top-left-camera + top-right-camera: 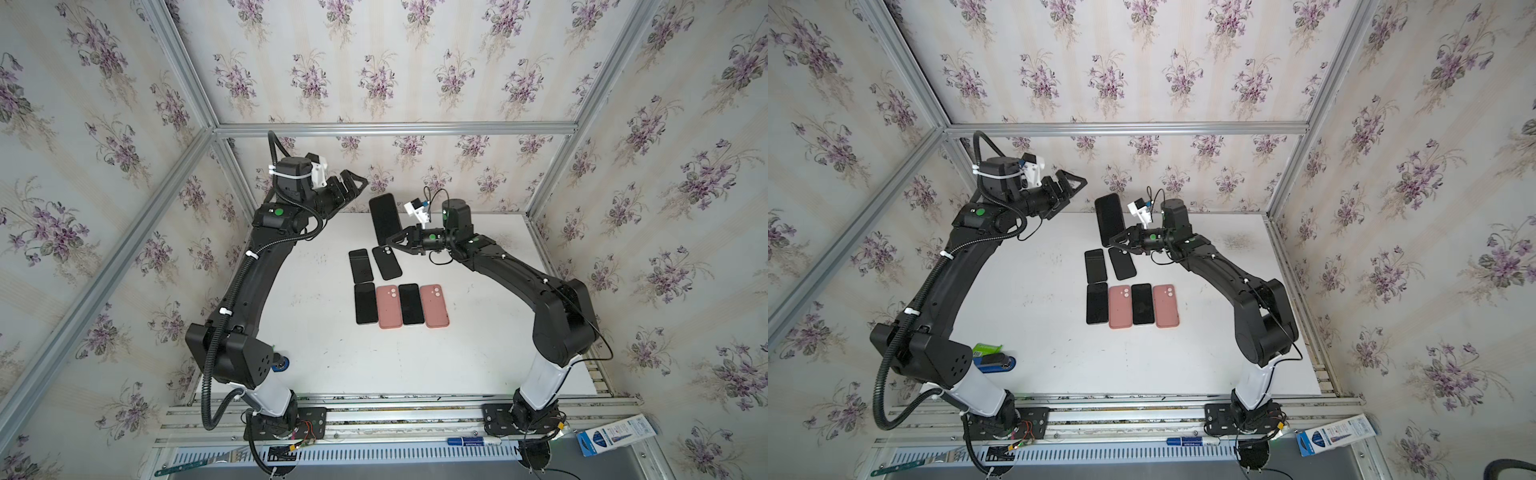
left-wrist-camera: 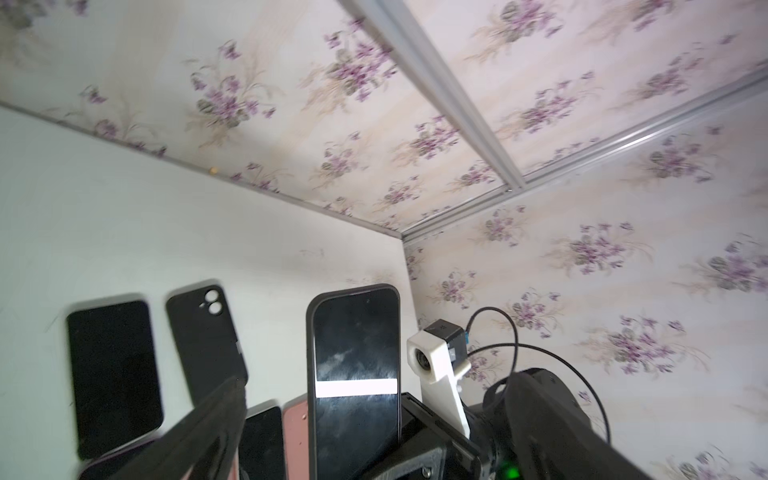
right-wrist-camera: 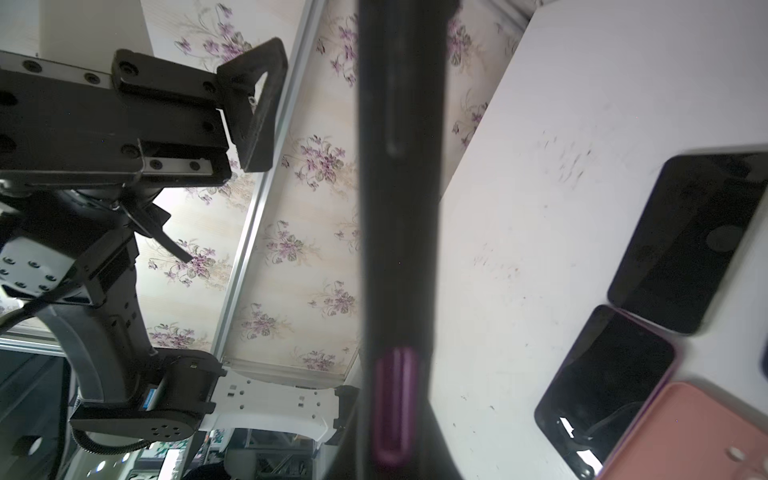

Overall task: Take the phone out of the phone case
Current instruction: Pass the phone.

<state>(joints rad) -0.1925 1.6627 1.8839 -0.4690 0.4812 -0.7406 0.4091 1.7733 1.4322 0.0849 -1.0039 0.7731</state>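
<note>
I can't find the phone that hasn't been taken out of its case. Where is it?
In a top view the cased phone is held up in the right gripper, toward the back edge of the table, just behind the black case.

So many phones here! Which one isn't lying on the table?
The black-cased phone clamped in the right gripper, held up on end. The other phones and cases lie flat on the table.
</note>
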